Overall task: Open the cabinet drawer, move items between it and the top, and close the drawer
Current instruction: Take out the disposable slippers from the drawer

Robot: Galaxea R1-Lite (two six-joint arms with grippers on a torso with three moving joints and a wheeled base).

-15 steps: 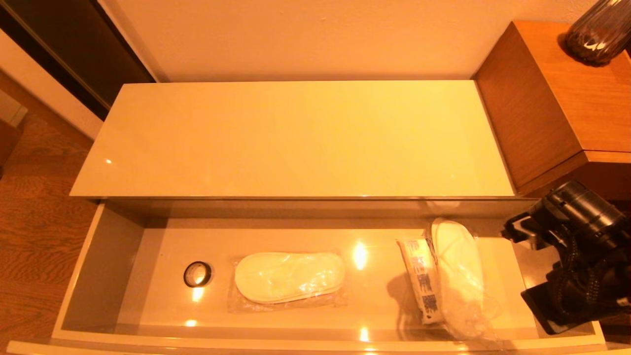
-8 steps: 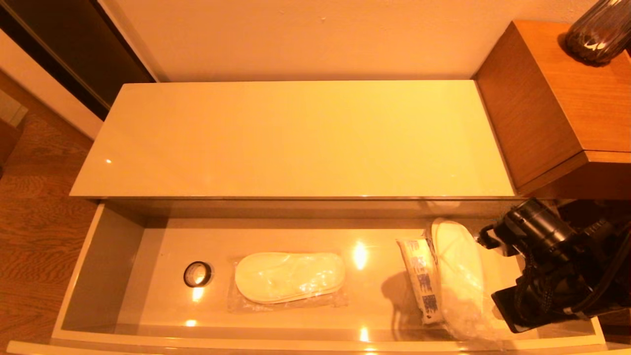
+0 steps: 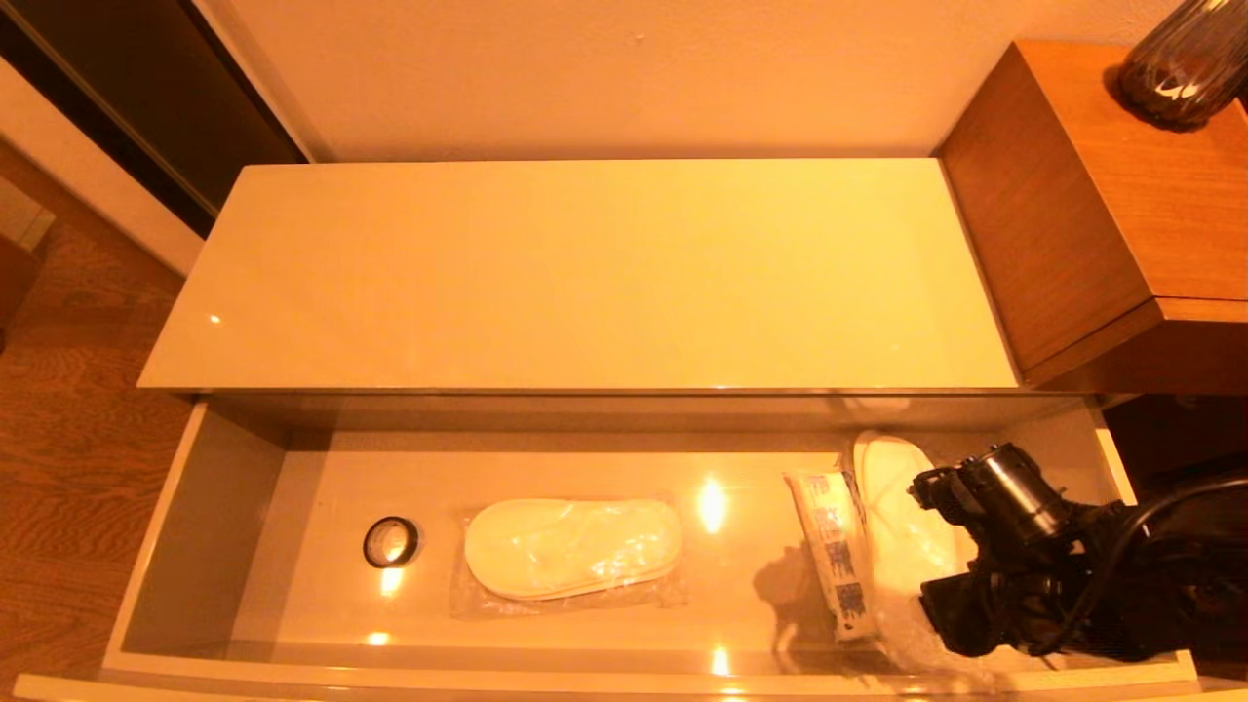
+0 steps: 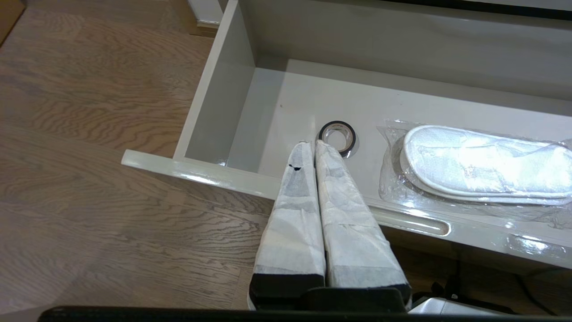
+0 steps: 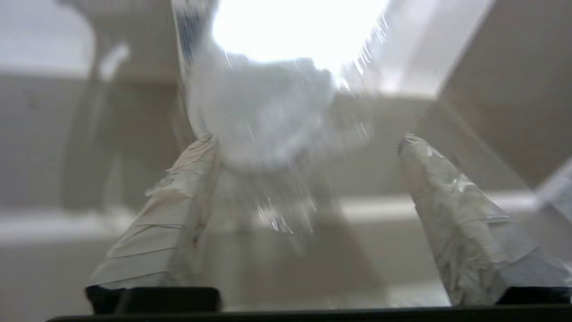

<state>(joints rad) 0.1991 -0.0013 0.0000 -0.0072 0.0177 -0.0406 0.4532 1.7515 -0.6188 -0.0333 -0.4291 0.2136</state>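
While the right gripper (image 5: 308,143) hangs with its fingers spread wide over the bagged slippers (image 3: 902,507) at the right end of the open drawer (image 3: 205,507), you should lower it straight and close on the bag, not on the white packet (image 3: 829,556) just beside. Mind the near front wall and the right side wall; the top (image 3: 585,273) offers free room. The left gripper (image 4: 311,144) is parked with fingers together, near the tape ring (image 4: 337,136).

Drawer (image 3: 205,507) pulled out, open from above. Floor bare at left end and between tape ring (image 3: 391,542) and wall. Right end crowded: packet (image 3: 831,565), bagged slippers (image 3: 902,517), right gripper (image 5: 308,143) with fingers spread.
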